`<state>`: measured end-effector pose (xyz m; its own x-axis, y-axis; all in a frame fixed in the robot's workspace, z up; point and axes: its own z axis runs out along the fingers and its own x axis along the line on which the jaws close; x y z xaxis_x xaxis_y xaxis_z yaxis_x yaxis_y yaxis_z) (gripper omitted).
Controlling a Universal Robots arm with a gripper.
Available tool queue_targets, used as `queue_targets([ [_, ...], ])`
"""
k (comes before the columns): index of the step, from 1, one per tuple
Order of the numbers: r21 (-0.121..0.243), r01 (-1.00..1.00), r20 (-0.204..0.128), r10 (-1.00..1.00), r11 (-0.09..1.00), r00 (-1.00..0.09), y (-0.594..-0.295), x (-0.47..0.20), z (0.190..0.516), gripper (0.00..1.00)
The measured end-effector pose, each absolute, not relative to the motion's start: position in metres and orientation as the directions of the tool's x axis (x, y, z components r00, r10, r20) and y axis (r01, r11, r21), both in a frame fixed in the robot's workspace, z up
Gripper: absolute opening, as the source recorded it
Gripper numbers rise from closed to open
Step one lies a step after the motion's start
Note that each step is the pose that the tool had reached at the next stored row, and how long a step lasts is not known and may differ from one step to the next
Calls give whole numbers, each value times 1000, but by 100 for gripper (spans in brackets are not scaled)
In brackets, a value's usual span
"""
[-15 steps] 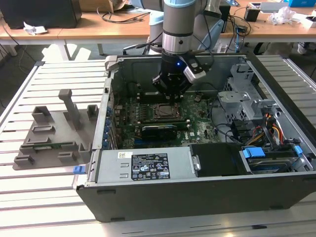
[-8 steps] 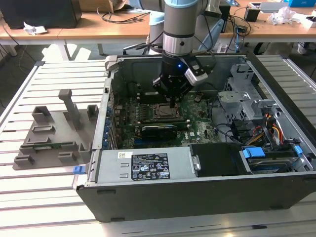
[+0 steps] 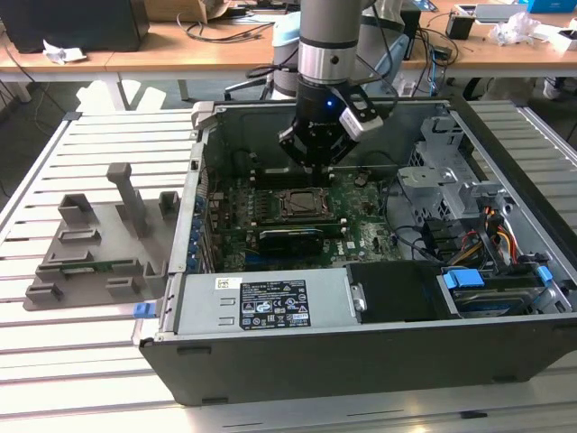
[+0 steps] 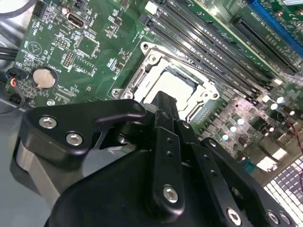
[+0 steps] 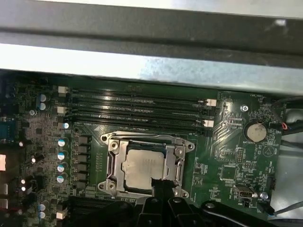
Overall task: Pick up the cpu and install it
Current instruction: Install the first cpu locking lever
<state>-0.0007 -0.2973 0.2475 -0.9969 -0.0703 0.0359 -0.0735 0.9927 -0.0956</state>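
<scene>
I see chip (image 5: 144, 166) lying flat in socket (image 5: 111, 163), mid motherboard (image 5: 227, 156). Gripper (image 5: 158, 187) just above its near edge, fingers together, holding nothing. I judge chip light, stiff, fragile: grip side edges only.

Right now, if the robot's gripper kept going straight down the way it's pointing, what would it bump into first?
Probably the cpu, the silver square lying in the motherboard socket. The gripper points down at its near edge, though depth is hard to judge.
</scene>
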Motion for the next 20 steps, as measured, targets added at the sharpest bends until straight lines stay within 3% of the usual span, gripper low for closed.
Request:
queue_targets([
  [20,-96,-74,36,-70,993,-997,-297,-1,286,11],
])
